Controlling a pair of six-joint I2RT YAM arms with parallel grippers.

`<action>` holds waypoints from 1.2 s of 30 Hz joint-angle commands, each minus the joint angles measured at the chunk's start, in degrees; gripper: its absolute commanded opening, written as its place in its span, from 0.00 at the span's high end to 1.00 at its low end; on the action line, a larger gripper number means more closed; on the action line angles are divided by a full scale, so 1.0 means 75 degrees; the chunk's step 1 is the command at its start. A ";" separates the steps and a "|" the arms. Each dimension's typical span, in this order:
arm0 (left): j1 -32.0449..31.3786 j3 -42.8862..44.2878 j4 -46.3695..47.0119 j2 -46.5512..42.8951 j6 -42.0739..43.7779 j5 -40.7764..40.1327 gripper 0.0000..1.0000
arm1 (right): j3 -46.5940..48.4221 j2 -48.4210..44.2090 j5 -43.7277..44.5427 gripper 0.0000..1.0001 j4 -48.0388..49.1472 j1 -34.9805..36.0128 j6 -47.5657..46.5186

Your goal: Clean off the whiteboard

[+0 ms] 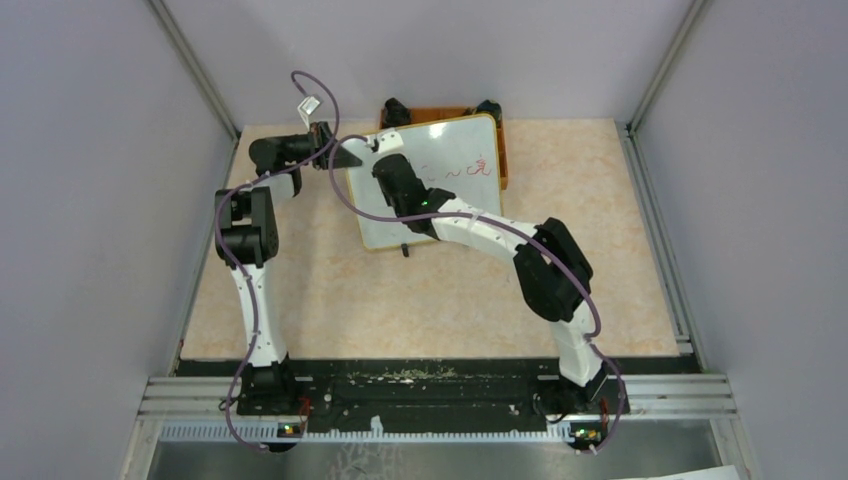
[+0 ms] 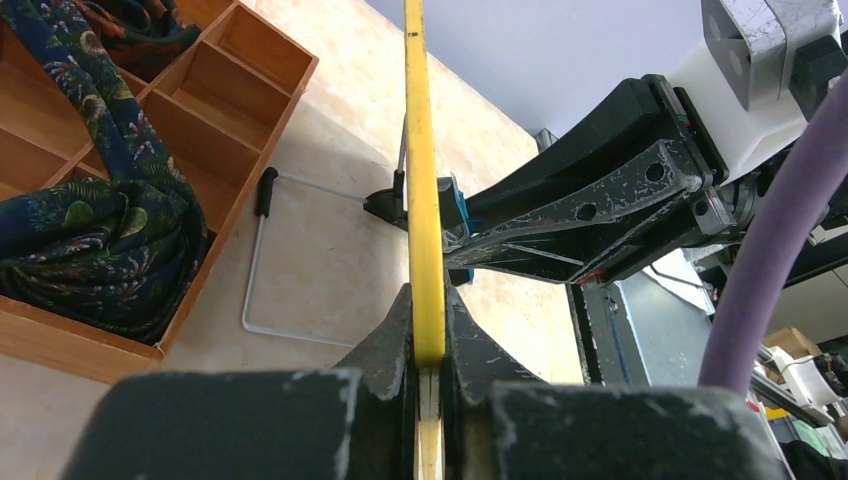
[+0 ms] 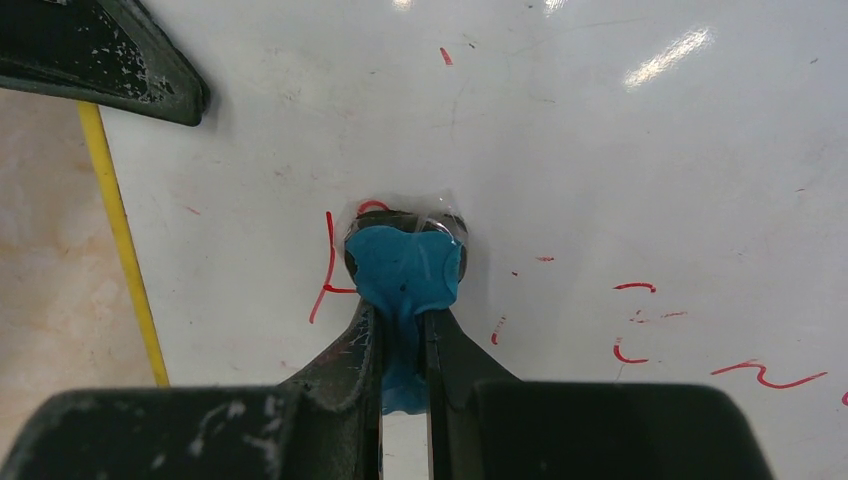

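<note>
Right wrist view: right claw presses a pinched blue pad on the whiteboard, likely soft and light; left claw clamps its frame edge.

A beige, marbled table sits inside a booth of 3 plain grey-lilac walls: the back wall, left wall and right wall. 2 grey metal posts run up the back corners. An aluminium rail lines the table's near edge. The light is soft and even.
</note>
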 commanded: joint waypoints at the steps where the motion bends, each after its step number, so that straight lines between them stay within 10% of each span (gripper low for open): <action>1: -0.0137 -0.0063 0.1790 -0.0125 -0.0099 0.2053 1.00 | 0.0227 0.0036 0.0233 1.00 0.0134 -0.0148 -0.0117; 20: -0.0137 0.0017 0.1781 -0.0108 -0.0107 0.2054 1.00 | -0.2026 -0.2144 0.0164 1.00 0.0655 -0.2186 -0.0065; 36: -0.0184 0.0044 0.1781 -0.0116 -0.0168 0.2064 1.00 | -0.0858 -0.1060 -0.0216 1.00 0.0497 -0.0940 -0.0119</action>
